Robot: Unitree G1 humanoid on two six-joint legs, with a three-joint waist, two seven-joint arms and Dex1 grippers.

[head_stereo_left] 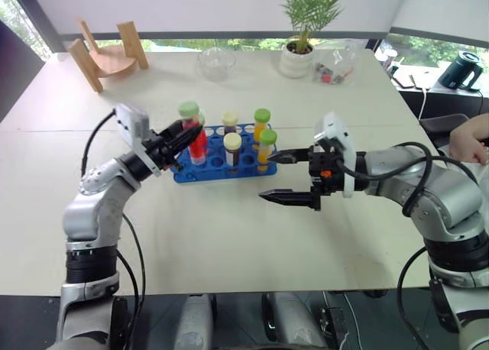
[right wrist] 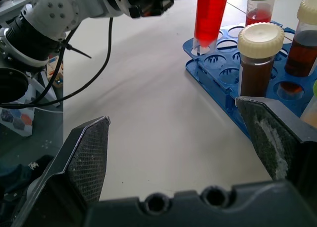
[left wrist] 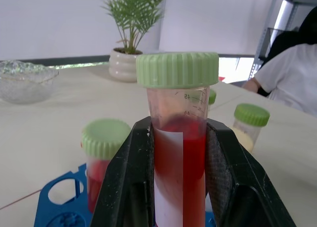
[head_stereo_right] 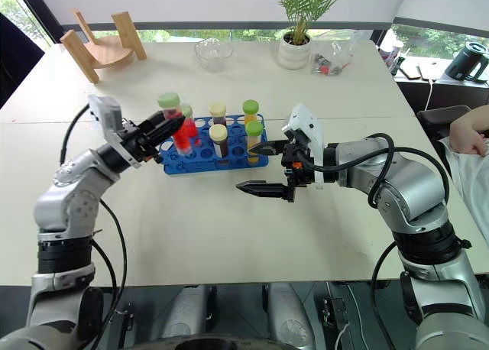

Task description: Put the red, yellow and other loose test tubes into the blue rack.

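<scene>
Left pincer [head_stereo_left: 177,138] is clamped round the red tube [head_stereo_left: 195,136] just under its green cap, holding it upright with its tip at a hole in the near-left corner of the blue rack [head_stereo_left: 200,172] on the table [head_stereo_left: 229,235] — gripped high, I'd say, so the body can slide down freely. Right pincer [head_stereo_left: 284,178] hangs empty beside the rack's other end, jaws spread wide, likely waiting clear of the drop. Several capped tubes already stand in the rack, including a brown one [head_stereo_left: 232,148].
</scene>
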